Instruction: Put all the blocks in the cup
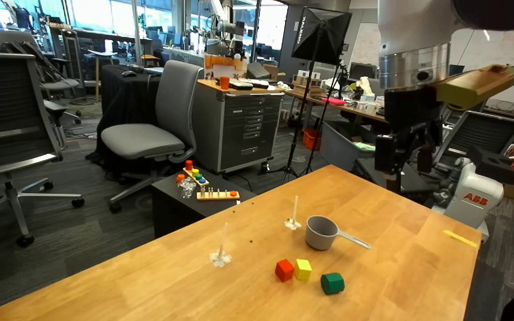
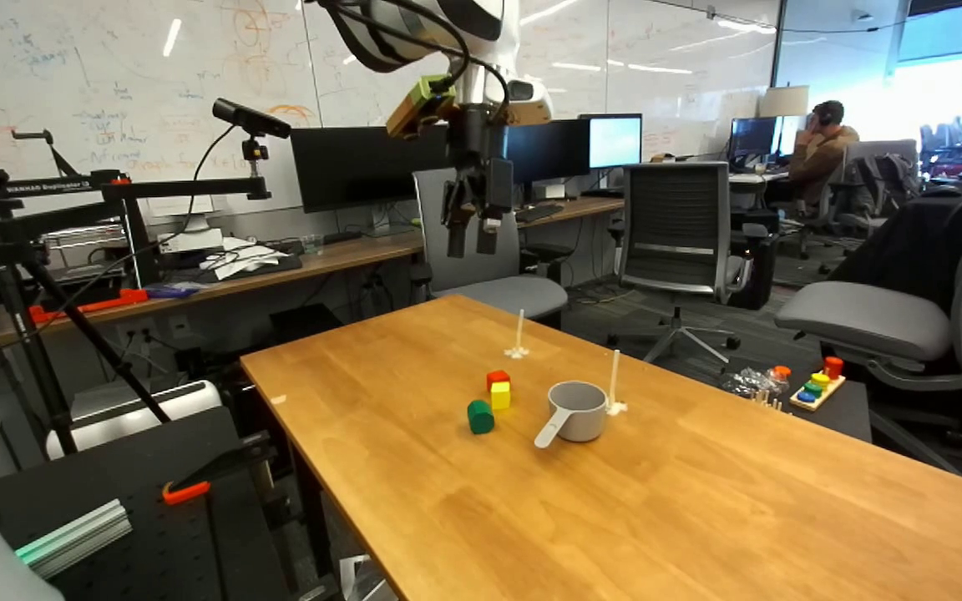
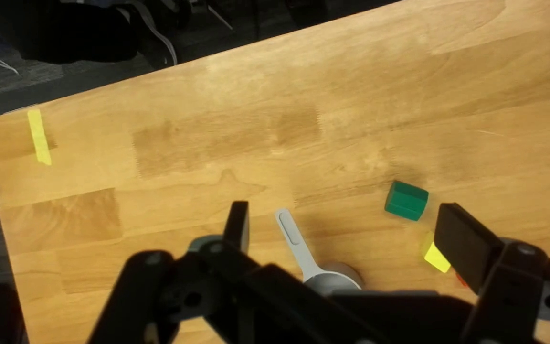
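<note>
While a grey round cup (image 1: 321, 240) with a flat side handle stands upright on a light wooden table (image 1: 150, 281), a red cube (image 1: 284, 270) and a yellow cube (image 1: 303, 270) lie outside it, just beside each other, with a green faceted block (image 1: 332, 283) a little apart, all three farther than the cup from the corner marked by a strip of yellow tape (image 1: 460, 239). Two thin pale sticks (image 1: 295, 208) rise along one long edge, one just beside the cup. Above the table hangs a black two-fingered gripper (image 3: 344, 217), its fingers spread wide.
</note>
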Controlling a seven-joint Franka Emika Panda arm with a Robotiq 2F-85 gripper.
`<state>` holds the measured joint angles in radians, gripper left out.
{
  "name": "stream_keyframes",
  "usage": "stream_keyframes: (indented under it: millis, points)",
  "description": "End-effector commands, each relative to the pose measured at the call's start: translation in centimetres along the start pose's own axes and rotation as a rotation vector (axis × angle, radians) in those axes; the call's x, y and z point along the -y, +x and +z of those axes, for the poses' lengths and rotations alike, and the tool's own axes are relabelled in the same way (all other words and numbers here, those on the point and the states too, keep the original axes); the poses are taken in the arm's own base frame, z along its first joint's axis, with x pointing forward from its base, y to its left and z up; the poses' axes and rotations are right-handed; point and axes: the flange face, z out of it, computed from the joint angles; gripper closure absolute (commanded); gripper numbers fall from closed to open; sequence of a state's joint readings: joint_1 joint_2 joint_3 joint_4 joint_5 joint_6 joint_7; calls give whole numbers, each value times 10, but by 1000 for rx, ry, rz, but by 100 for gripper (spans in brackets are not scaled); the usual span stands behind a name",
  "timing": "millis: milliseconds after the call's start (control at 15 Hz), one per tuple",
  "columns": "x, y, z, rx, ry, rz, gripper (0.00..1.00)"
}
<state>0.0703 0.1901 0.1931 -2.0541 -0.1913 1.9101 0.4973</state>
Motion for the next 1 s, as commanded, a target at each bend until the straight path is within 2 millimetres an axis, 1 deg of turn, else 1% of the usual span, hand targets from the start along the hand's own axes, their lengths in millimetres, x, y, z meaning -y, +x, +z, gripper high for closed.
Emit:
stream_keyframes:
  millis: [0, 200, 267, 467, 800, 933]
  points:
    - [0, 1, 3, 7, -2, 0, 0]
    - [1, 0, 0, 2, -3, -2, 0]
    - [2, 5, 5, 12, 11, -4, 0]
    - [11, 31, 17, -16, 0, -24, 0]
    - [38, 74, 39, -10, 17, -25, 0]
    - [52, 87, 49, 0, 6, -24, 0]
